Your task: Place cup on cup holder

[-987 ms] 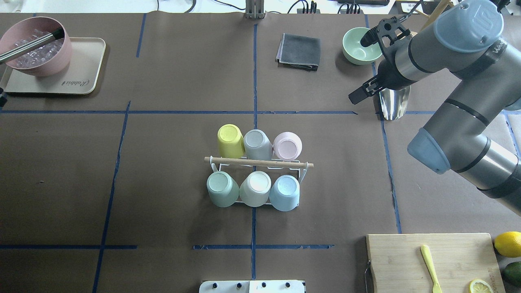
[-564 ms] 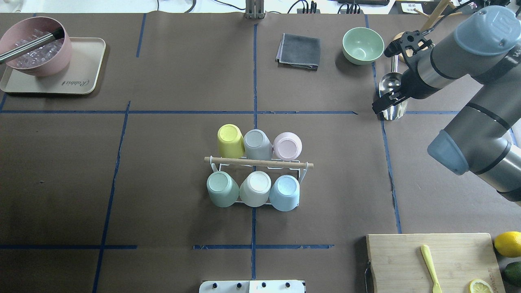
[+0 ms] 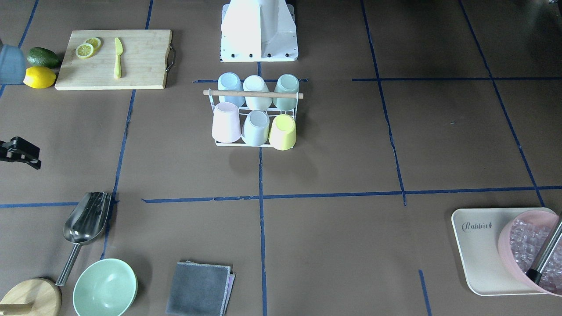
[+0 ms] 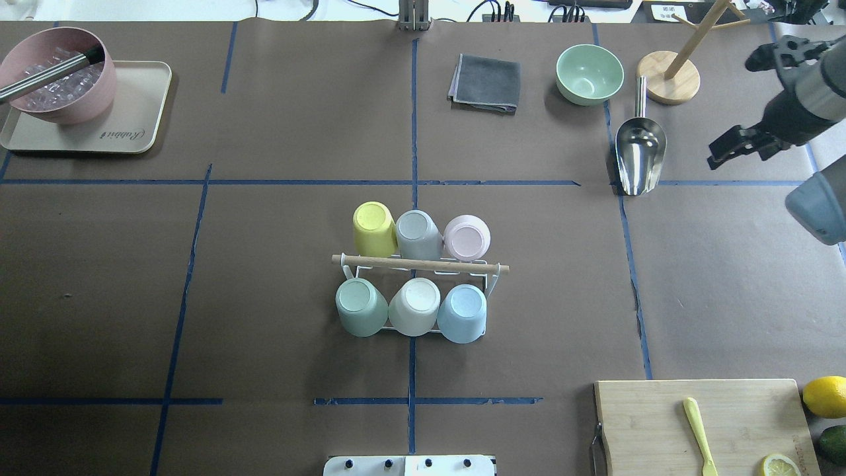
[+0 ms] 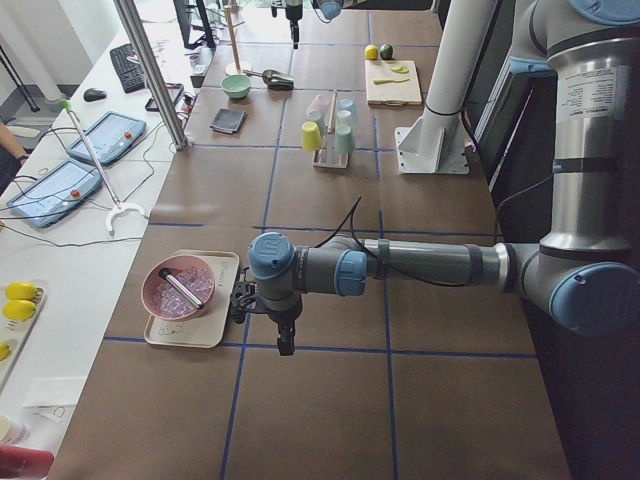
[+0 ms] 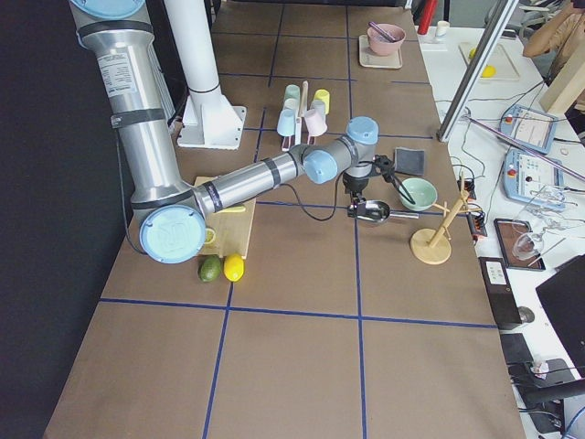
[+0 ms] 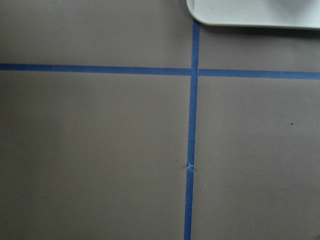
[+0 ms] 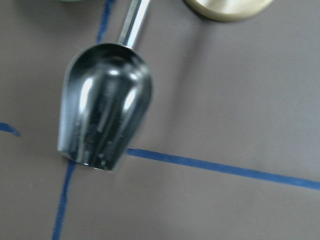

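On the cup holder [image 4: 420, 265], six cups [image 4: 414, 305] sit upside down.

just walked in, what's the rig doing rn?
Looks done or close to it. The cup holder at mid-table carries six cups, all upside down, three per row, with no free prong showing. The right claw hangs near the metal scoop on the table's right side with no cup in it; whether it is open or shut is unclear. The left claw hovers beside the tray at the left end, and its state can't be read either.
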{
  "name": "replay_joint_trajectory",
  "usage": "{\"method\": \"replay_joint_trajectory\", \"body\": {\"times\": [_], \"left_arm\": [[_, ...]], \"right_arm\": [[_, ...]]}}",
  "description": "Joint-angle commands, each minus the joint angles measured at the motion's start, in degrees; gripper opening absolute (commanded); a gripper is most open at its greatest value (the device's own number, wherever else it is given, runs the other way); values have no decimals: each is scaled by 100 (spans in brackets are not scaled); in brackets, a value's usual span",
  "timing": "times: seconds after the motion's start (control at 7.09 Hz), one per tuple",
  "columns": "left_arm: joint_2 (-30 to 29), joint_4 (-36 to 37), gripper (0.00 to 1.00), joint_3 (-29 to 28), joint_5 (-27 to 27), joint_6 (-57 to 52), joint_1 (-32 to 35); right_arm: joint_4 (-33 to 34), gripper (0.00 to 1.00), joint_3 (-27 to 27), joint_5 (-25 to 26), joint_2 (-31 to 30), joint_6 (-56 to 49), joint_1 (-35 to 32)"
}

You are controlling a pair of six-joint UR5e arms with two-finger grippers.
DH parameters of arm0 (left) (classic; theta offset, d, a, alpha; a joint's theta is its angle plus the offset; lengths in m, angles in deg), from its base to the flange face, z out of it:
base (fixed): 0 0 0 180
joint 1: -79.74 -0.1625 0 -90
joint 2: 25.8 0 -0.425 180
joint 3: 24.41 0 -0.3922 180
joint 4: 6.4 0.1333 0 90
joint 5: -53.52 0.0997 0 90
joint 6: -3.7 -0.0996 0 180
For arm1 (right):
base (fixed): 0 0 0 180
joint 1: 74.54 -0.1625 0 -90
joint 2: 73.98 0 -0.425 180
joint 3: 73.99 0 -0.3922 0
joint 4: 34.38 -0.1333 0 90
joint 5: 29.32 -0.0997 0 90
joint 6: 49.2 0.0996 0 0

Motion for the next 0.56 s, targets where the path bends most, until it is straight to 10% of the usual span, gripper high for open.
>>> {"method": "replay_joint_trajectory", "body": {"times": [0.0,0.42], "left_arm": [[12,25,100,-54,-114,7,63],[65,95,100,-237,-106,-941,264]], "right_arm": [[229,100,93,-264,-557,-20,-665],[292,100,-369,-538,-1434,-1694,-1597]]}}
